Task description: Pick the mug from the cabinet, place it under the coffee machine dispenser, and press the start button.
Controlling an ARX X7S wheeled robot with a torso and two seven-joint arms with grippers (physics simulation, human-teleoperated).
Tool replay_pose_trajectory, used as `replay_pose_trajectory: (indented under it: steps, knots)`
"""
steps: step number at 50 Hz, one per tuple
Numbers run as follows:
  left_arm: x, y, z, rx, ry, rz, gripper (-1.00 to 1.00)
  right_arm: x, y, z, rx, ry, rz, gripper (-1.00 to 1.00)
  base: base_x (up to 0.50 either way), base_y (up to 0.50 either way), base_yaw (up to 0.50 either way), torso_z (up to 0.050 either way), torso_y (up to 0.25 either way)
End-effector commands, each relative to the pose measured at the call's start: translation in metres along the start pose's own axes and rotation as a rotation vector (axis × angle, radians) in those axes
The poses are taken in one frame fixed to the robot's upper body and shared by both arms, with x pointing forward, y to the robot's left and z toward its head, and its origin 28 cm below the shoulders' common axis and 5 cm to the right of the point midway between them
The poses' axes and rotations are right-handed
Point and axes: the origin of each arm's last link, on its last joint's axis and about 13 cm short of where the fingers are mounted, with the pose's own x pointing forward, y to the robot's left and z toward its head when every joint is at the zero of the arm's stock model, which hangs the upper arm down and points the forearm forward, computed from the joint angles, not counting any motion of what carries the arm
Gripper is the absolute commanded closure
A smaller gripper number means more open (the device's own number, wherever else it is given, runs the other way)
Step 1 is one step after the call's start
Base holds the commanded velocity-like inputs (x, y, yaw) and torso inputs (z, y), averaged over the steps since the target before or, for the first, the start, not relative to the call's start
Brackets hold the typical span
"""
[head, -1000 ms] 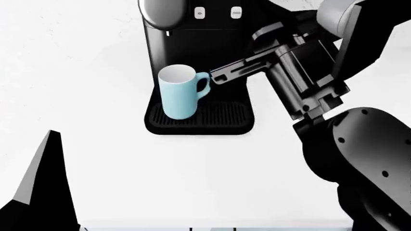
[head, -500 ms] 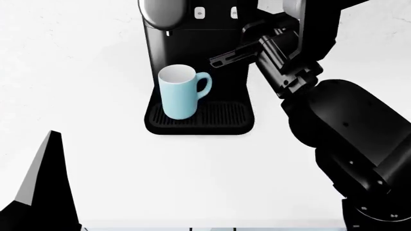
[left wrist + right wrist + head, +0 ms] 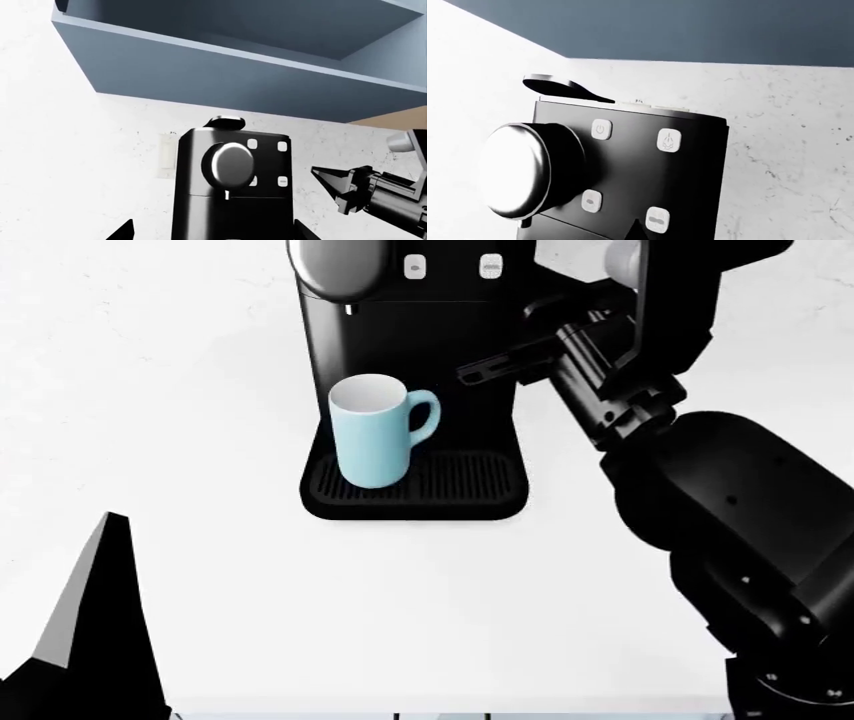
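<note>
Light-blue mug [image 3: 372, 443] upright on ribbed tray [image 3: 461, 483], beneath dispenser [image 3: 336, 267]

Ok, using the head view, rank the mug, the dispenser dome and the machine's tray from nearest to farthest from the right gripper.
1. The mug, left of and below the right gripper, handle toward it.
2 and 3. The dispenser dome, up-left, and the tray, below: too close to call.

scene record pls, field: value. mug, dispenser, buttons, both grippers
mug: upright on the ribbed tray, handle toward the right arm
dispenser: above the mug
buttons: four white ones on the machine front; none touched
right gripper: empty, raised beside the machine, clear of the mug
left gripper: only a dark tip shows low in the head view; state unclear
</note>
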Motion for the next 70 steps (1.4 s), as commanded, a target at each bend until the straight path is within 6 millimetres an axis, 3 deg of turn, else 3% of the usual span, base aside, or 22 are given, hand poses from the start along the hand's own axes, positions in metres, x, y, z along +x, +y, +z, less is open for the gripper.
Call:
replay_pose_trajectory:
  steps: [1,25,49,70]
  knots:
    - [0.000,0.000,0.000,0.000,-0.001,-0.002,-1.00,0.001,-0.005,-0.001,-0.002,0.016,-0.018,1.00,0.00,0.00,0.00,0.000,0.000]
    - [-0.001,0.000,0.000,0.000,0.000,0.001,-1.00,0.029,-0.007,-0.017,-0.025,0.058,-0.011,1.00,0.00,0.00,0.00,0.000,0.000]
    - [-0.002,0.000,0.001,0.002,-0.003,-0.002,-1.00,0.036,-0.010,-0.015,-0.047,0.054,-0.023,1.00,0.00,0.00,0.00,0.000,0.000]
    - [-0.001,0.001,-0.001,0.001,0.000,-0.001,-1.00,0.038,-0.013,-0.024,-0.047,0.084,-0.039,1.00,0.00,0.00,0.00,0.000,0.000]
